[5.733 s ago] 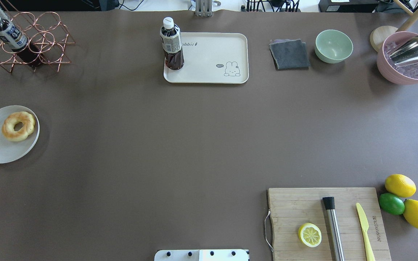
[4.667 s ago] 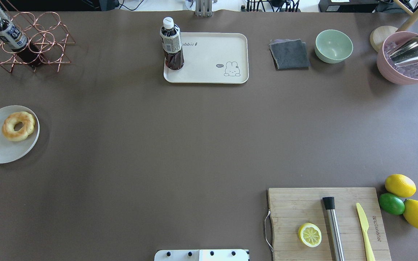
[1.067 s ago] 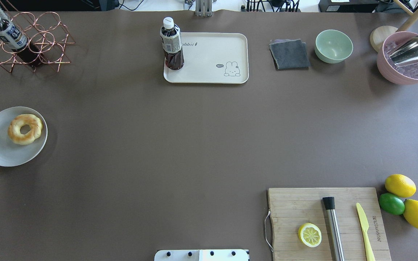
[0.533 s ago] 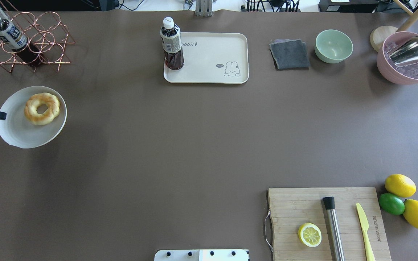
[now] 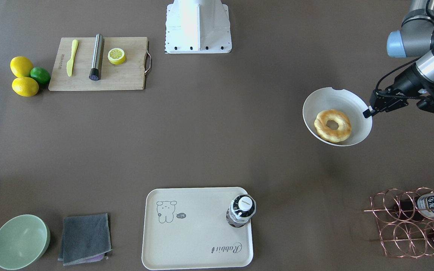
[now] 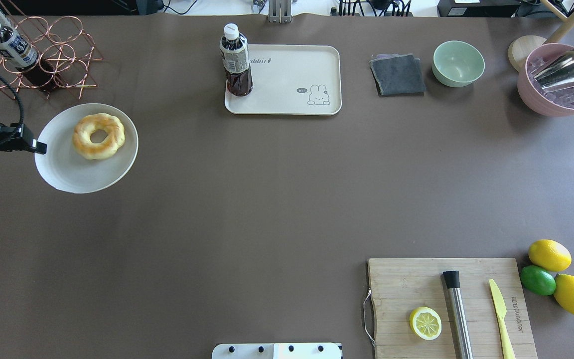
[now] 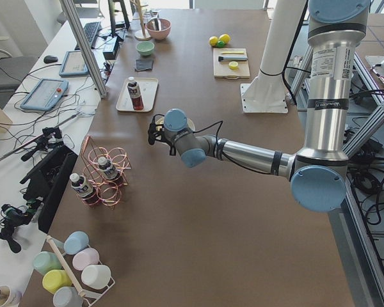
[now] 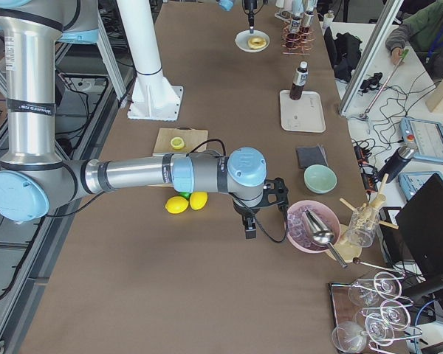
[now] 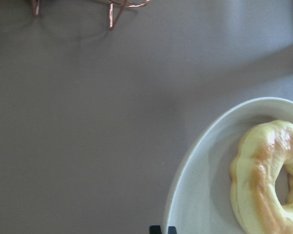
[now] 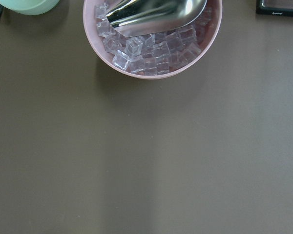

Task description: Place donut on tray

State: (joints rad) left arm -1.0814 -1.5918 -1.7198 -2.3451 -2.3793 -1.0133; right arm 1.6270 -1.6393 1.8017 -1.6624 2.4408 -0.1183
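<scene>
The donut [image 6: 85,144] lies on a round white plate [image 6: 68,172] at the table's left side. My left gripper [image 6: 38,147] is shut on the plate's left rim and carries the plate. The front-facing view shows the same grip [image 5: 368,111] on the plate [image 5: 333,98] with the donut [image 5: 320,126]. The left wrist view shows the donut [image 9: 256,180] close up. The cream tray [image 6: 287,85] lies at the far middle, with a dark bottle [image 6: 237,62] standing on its left end. My right gripper [image 8: 249,227] shows only in the exterior right view, near the pink bowl; I cannot tell its state.
A copper wire rack [image 6: 33,55] with bottles stands just beyond the plate. A grey cloth [image 6: 397,75], a green bowl [image 6: 458,63] and a pink bowl of ice [image 6: 561,80] line the far right. A cutting board [image 6: 416,289] with a lemon half [image 6: 425,323] is near right.
The plate with the donut has moved right and away from the robot, from the table's left edge. My left gripper has come into view holding its rim.
</scene>
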